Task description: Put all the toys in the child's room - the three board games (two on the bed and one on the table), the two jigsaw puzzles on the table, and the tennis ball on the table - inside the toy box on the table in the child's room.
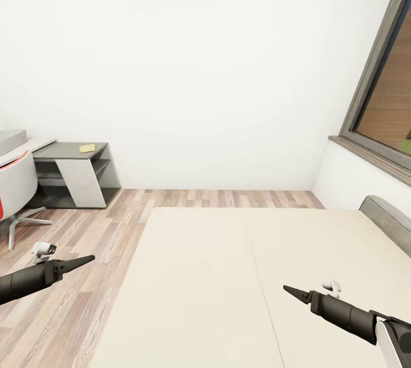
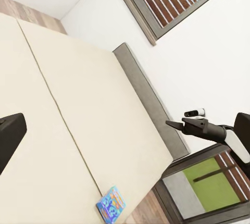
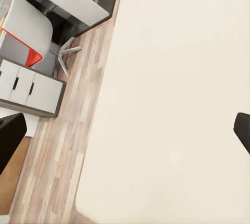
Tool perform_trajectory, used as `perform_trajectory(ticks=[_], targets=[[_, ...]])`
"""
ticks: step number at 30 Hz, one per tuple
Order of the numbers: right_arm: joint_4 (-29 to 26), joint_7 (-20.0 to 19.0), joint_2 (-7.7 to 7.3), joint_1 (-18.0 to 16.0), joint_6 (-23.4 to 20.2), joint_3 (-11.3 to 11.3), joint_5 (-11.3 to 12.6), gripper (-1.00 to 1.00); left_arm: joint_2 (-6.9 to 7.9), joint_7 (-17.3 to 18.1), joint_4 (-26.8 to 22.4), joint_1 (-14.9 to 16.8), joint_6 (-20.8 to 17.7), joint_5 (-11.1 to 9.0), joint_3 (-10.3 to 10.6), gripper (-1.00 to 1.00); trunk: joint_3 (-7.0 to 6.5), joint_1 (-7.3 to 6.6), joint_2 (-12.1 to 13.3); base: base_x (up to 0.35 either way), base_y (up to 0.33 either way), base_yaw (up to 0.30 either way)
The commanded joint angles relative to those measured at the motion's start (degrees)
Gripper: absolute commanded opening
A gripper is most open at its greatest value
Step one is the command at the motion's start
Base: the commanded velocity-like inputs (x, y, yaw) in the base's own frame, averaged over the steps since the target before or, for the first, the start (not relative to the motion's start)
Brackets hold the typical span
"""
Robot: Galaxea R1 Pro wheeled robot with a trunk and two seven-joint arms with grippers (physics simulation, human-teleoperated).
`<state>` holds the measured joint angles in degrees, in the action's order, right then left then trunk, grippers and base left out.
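The bed (image 1: 228, 276) with its plain beige cover spreads below me, its grey headboard (image 1: 388, 219) at the right. A small blue board game (image 2: 111, 204) with bright print lies flat near the bed's edge in the left wrist view. My left gripper (image 1: 88, 258) hangs over the wood floor beside the bed. My right gripper (image 1: 288, 289) hovers over the cover. The right wrist view has one dark finger (image 3: 10, 138) at each side, wide apart, with nothing between them. At the far left, a pale table (image 1: 34, 146) carries a light-grey box, perhaps the toy box (image 1: 11, 140).
A low dark-grey side desk (image 1: 74, 157) stands against the back wall with a small yellow thing (image 1: 87, 148) on top. A white and red chair (image 1: 17, 185) sits by the table. A dark-framed window (image 1: 382, 88) fills the right wall. Wood floor (image 1: 103, 231) runs between bed and desks.
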<state>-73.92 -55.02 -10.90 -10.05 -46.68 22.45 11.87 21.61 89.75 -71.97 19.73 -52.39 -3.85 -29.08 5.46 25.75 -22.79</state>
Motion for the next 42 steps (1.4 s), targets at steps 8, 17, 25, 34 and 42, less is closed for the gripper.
perform_trajectory(ticks=[8,17,25,34,42], targets=[[0.0,-0.1,0.0,-0.1,-0.5,0.0,0.1,1.0,0.01,0.3,0.0,0.0,-0.6,0.1,0.0,1.0,0.32,0.04,-0.1,0.0,0.0,0.0],[0.2,-0.1,0.0,-0.4,-0.5,0.0,0.1,1.0,0.01,0.3,0.0,0.0,-0.6,0.1,0.0,1.0,1.02,0.04,-0.1,0.0,0.0,0.0],[0.3,0.0,-0.03,-0.7,-0.6,0.0,0.1,1.0,0.01,0.3,-0.1,0.0,-0.6,0.1,0.0,1.0,1.75,0.04,-0.1,0.0,0.0,0.0],[0.6,1.3,-0.08,-0.9,-1.6,0.0,0.1,1.0,0.01,0.3,-0.5,0.0,-0.6,0.0,0.0,1.0,2.59,0.04,-0.1,0.0,0.0,0.0],[1.3,6.0,0.37,-3.1,-4.6,-0.2,0.0,1.0,0.05,0.3,-0.9,0.0,-0.7,0.1,0.0,1.0,3.34,0.04,-0.1,0.0,0.0,0.0]])
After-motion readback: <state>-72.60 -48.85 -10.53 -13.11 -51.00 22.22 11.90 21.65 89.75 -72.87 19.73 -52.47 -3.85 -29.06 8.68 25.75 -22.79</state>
